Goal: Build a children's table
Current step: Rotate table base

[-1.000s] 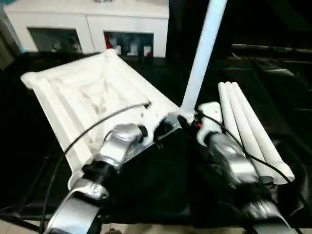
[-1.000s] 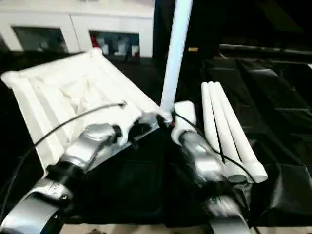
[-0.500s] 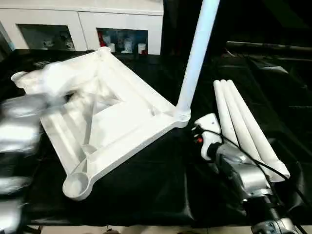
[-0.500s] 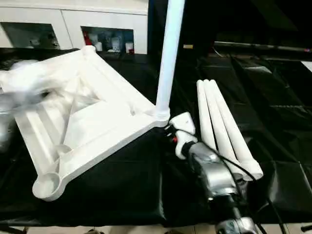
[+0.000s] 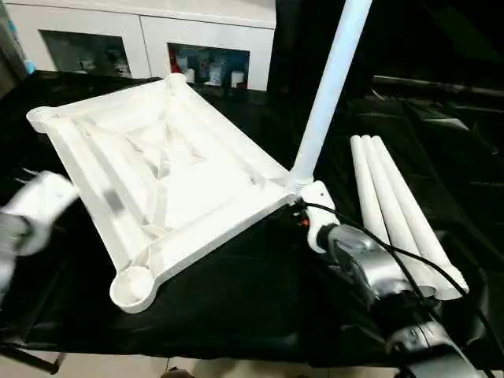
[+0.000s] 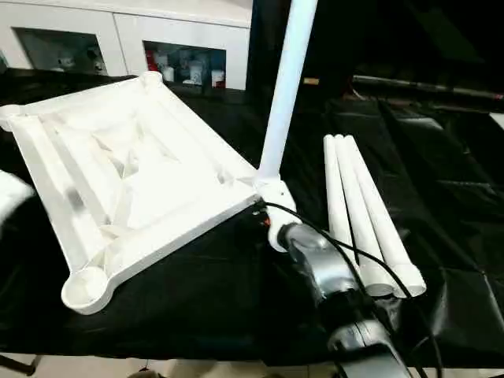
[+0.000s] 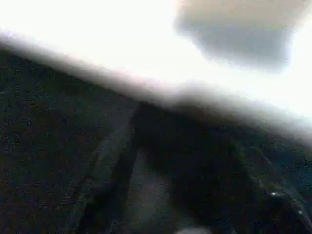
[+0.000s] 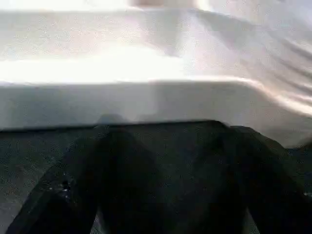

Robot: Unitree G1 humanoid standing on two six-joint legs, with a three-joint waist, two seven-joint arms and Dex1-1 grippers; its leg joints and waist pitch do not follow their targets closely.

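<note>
Left eye view: the tabletop [image 5: 165,185] lies upside down on the black work table [image 5: 260,291], one leg [image 5: 327,90] upright in its corner. The right gripper [image 5: 303,206] sits at that corner; its fingers [image 8: 63,195] spread wide. Three spare legs [image 5: 398,209] lie lengthwise beside it (nearest arm). The left gripper [image 5: 35,209] is blurred, its grip unreadable.

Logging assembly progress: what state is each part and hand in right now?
Tabletop: upside down on black work table, ribs showing.
Fitted leg: upright in one corner socket.
Three loose legs: lying side by side, unattached.
Right hand: at the fitted corner.
Left hand: off the tabletop, blurred.
</note>
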